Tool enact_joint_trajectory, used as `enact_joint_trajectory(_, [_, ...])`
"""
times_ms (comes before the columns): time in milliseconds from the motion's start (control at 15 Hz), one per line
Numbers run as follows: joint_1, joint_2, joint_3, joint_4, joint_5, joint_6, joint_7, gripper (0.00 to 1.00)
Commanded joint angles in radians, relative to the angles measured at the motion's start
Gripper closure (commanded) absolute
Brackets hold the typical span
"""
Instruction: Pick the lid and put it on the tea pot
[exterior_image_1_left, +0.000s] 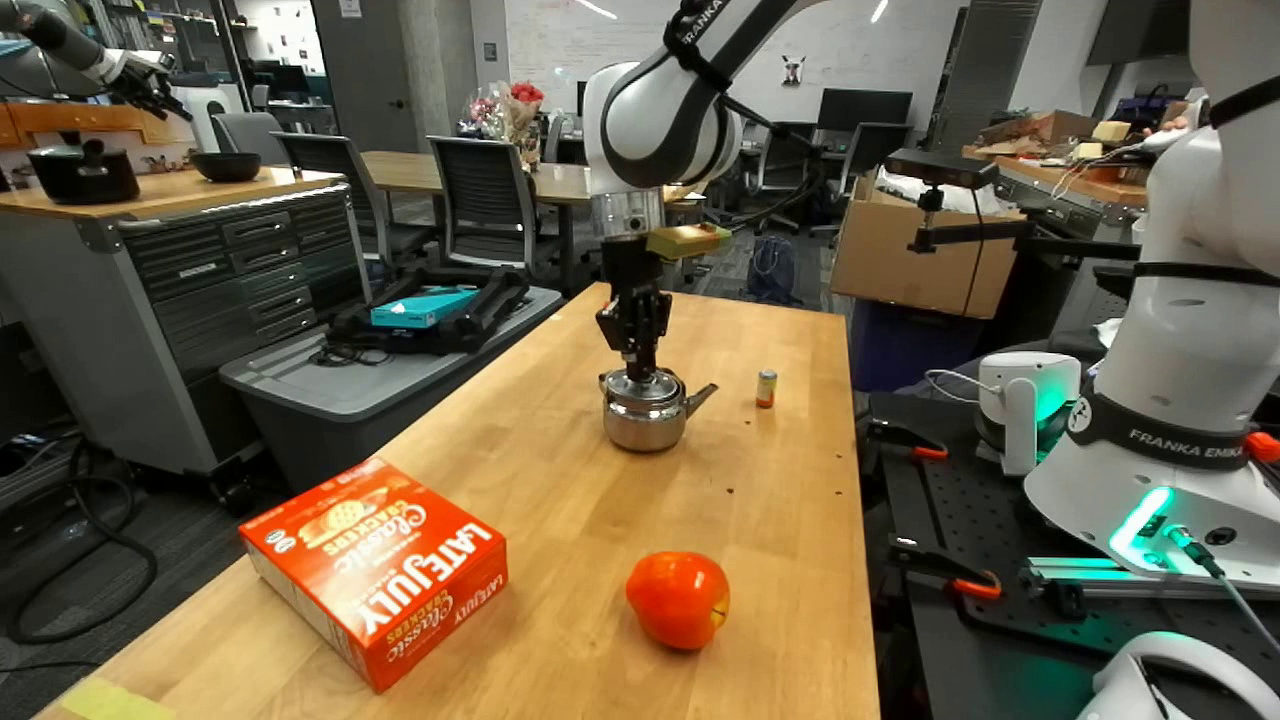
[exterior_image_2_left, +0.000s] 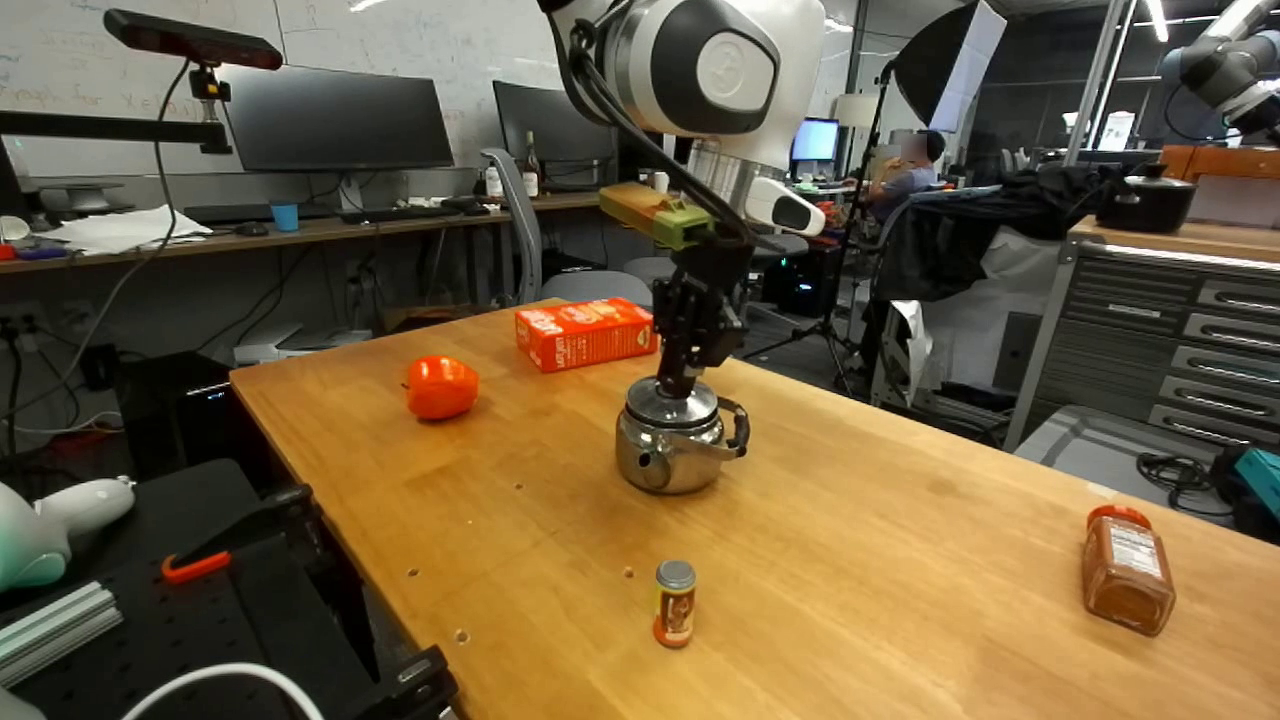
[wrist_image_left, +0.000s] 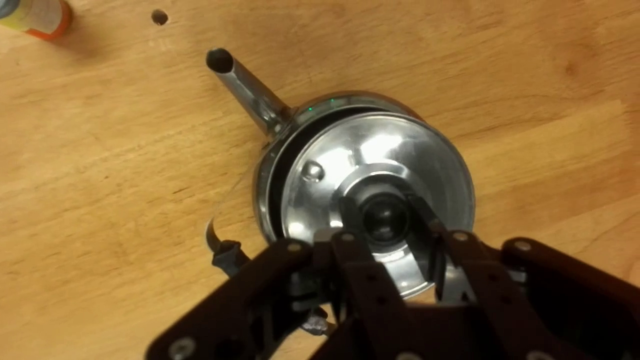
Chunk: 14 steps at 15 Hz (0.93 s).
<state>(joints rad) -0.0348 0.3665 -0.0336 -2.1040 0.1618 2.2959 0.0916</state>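
Observation:
The lid (wrist_image_left: 340, 150), round and silvery, has a dark round knob (wrist_image_left: 385, 222) with my gripper (wrist_image_left: 381, 202) shut on it, one finger on each side. Directly beneath is the shiny steel tea pot (exterior_image_1_left: 645, 430), standing upright on the wooden table. In the wrist view the lid sits off-centre over the pot's mouth, leaving a dark crescent on the spout side. Both exterior views show the lid (exterior_image_2_left: 655, 405) at the top of the pot; whether it rests on the rim or hovers just above, I cannot tell. The pot's dark handle (exterior_image_2_left: 738, 430) hangs at its side.
On the table lie a red cracker box (exterior_image_1_left: 375, 560) and an orange-red fruit (exterior_image_1_left: 680, 600). A small bottle (exterior_image_2_left: 674, 605) stands near the spout side, and a spice jar (exterior_image_2_left: 1128, 575) is toward the far end. The robot base (exterior_image_1_left: 1170, 450) is beside the table edge.

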Motion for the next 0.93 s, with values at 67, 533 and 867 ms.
enact_joint_trajectory(67, [-0.055,-0.01,0.008,-0.081,0.062,0.067,-0.097,0.93])
enact_joint_trajectory(533, [-0.071,-0.023,-0.012,-0.102,0.071,0.077,-0.086,0.93])
enact_joint_trajectory(867, [-0.06,-0.013,-0.017,-0.099,0.053,0.083,-0.057,0.39])
